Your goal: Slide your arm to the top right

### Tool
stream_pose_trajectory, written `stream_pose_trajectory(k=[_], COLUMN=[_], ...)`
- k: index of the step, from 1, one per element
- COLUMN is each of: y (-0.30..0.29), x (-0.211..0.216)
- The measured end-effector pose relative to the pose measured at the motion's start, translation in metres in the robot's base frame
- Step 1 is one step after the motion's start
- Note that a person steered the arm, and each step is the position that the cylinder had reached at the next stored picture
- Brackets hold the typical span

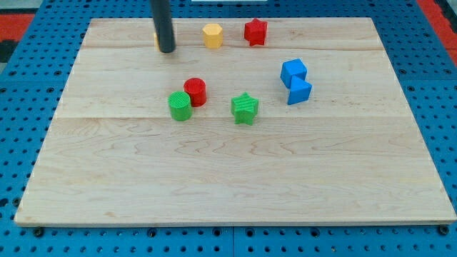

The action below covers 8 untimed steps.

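My dark rod comes down from the view's top, and my tip (166, 51) rests on the wooden board (235, 178) near its top edge, left of centre. A small orange-yellow block (156, 37) is mostly hidden behind the rod. A yellow hexagon block (212, 35) and a red star block (255, 31) lie to the right of my tip along the top edge. A red cylinder (196, 91) touches a green cylinder (180, 106) below my tip. A green star (245, 108) lies at centre. Two touching blue blocks (295, 81) lie at right.
The board lies on a blue perforated base (21, 86). A red area shows at the view's top right corner (439, 11).
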<state>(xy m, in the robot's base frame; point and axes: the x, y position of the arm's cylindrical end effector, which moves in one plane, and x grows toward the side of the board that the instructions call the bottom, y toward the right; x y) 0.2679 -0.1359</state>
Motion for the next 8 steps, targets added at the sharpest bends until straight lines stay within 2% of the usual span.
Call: stream_pose_trajectory(k=[1,2,3,4,5,8], y=[0.011,0.083,0.17,0.271,0.32,0.163], x=[0.016,0.037,0.035,0.014,-0.065,-0.075])
